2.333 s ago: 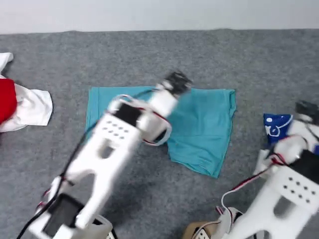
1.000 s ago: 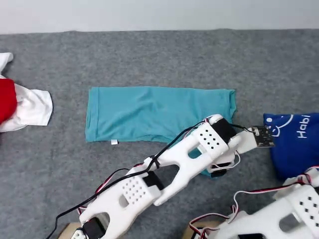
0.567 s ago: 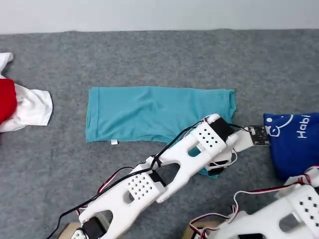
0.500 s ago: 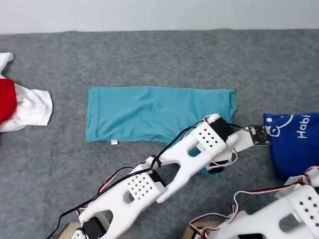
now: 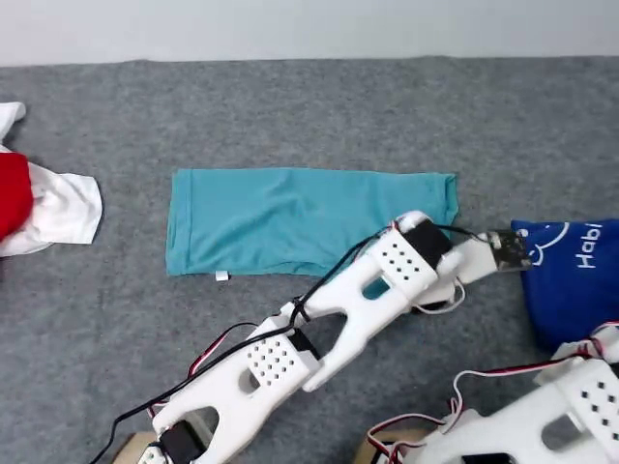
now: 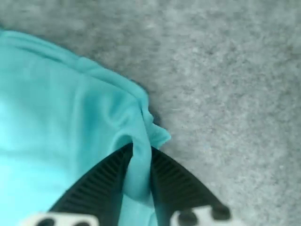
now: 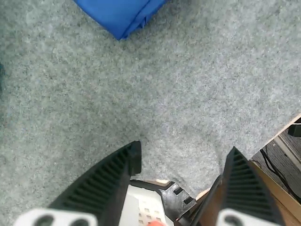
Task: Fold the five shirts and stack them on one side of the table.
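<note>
The teal shirt (image 5: pixel 290 222) lies flat in the middle of the grey counter (image 5: pixel 290 106) as a long narrow band. It looks mostly folded lengthwise but not yet brought down to a compact packet. The left gripper (image 6: pixel 141 151) sits at the shirt's near corner on the side facing the blue shirt (image 5: pixel 571 280), and its fingers (image 6: pixel 110 172) are closed on a pinch of teal cloth. My guess is that finishing the lengthwise fold is the step in hand. The blue shirt, well apart from the teal one, appears neatly folded and probably marks where the stack goes. On the teal shirt's opposite side, at the counter's edge, a red shirt (image 5: pixel 10 193) and a white shirt (image 5: pixel 63 208) lie bunched together, apparently unfolded, so most of the work seems to lie ahead. The right gripper (image 7: pixel 183 153) hangs over bare counter near the blue shirt's corner, on its near side, fingers partly open and holding nothing. The left arm stretches across the teal shirt's near edge, which may crowd the fold.
</note>
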You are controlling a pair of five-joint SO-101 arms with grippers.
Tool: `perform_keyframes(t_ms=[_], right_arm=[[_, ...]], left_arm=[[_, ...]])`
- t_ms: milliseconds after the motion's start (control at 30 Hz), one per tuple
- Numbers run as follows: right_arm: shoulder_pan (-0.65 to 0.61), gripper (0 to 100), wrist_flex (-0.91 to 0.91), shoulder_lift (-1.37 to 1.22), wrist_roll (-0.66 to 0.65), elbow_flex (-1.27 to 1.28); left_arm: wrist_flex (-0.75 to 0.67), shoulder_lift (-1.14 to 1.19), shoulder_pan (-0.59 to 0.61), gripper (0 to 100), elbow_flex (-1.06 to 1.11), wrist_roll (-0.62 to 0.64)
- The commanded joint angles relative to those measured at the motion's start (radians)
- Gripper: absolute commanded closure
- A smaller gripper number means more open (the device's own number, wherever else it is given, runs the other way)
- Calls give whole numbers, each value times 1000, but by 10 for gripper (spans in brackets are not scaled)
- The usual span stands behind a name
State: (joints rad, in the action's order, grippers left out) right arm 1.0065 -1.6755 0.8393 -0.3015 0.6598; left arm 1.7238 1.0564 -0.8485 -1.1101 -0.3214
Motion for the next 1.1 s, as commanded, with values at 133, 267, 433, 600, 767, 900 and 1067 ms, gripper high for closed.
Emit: perform_keyframes(t_ms=[133, 267, 433, 600, 767, 900, 1067], right_arm=[[2, 707, 1, 12, -9, -8], [2, 707, 10, 16, -9, 18], [2, 707, 10, 18, -9, 66], [2, 707, 10, 18, -9, 77], [2, 707, 10, 18, -9, 77], [2, 707, 10, 18, -9, 77], [2, 707, 10, 18, -9, 78]], left_arm=[[29, -15, 87, 984, -116, 0], [28, -9, 121, 984, -159, -6], [-18, -8, 149, 984, -163, -46], [-66, -8, 158, 983, -162, -81], [-130, -6, 158, 982, -160, -94], [-169, -5, 158, 981, -160, -135], [-218, -5, 172, 981, -159, -138]])
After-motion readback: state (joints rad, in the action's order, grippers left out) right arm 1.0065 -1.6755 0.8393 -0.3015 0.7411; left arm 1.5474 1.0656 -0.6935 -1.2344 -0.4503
